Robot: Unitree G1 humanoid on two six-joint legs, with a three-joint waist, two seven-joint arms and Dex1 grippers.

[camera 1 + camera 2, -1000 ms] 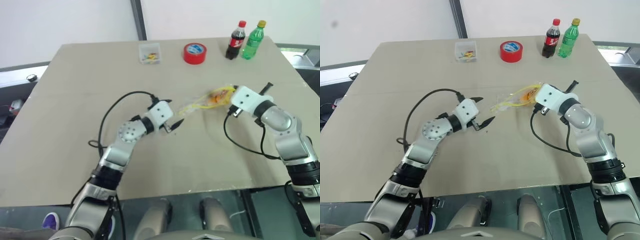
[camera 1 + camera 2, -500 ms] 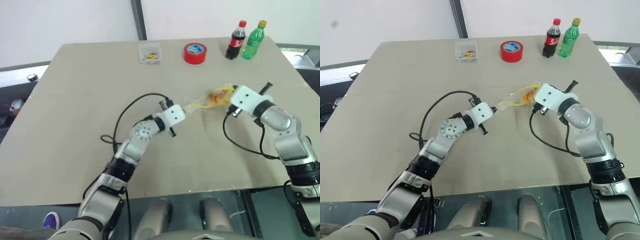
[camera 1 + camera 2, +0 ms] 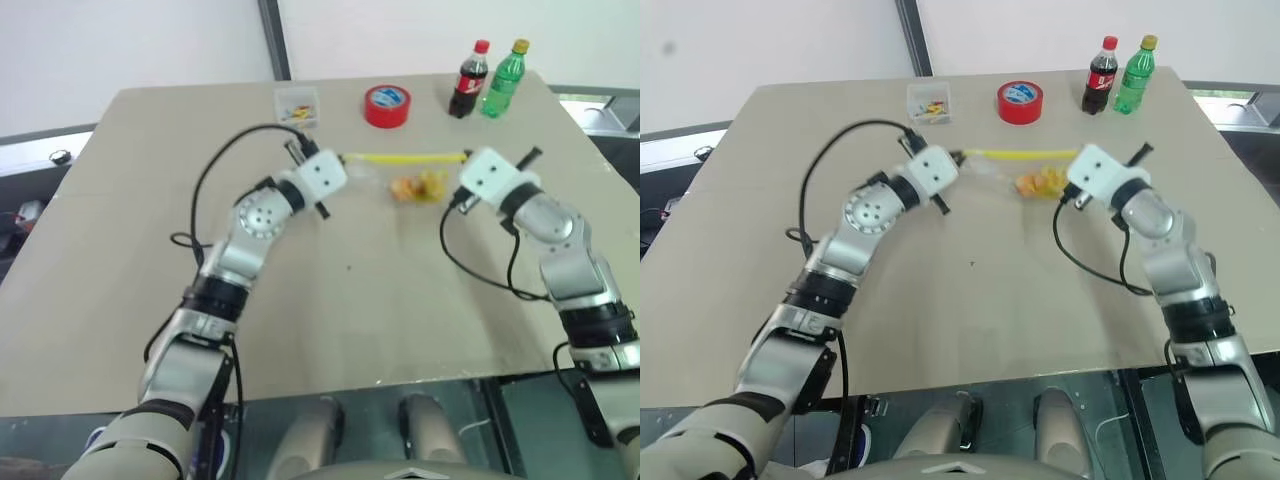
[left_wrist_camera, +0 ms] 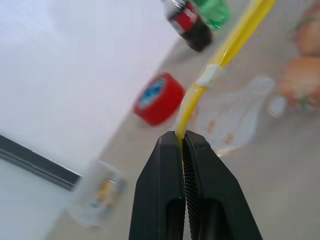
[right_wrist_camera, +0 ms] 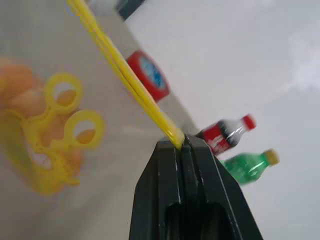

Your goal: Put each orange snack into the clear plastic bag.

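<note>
Stretching the clear plastic bag (image 3: 405, 172) taut, left gripper (image 4: 182, 141) and right gripper (image 5: 181, 143) each pinch a corner of its yellow strip (image 3: 404, 157), orange snacks (image 3: 418, 186) hanging between and below them, so they'd best keep it level.

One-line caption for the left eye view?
Both tools hold the bag taut by its yellow strip, snacks inside.

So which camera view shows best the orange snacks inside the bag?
The left eye view: the orange snacks hang in the clear plastic bag, whole and in context. The right eye view shows the same. The wrist views show them blurred, at the edge.
</note>
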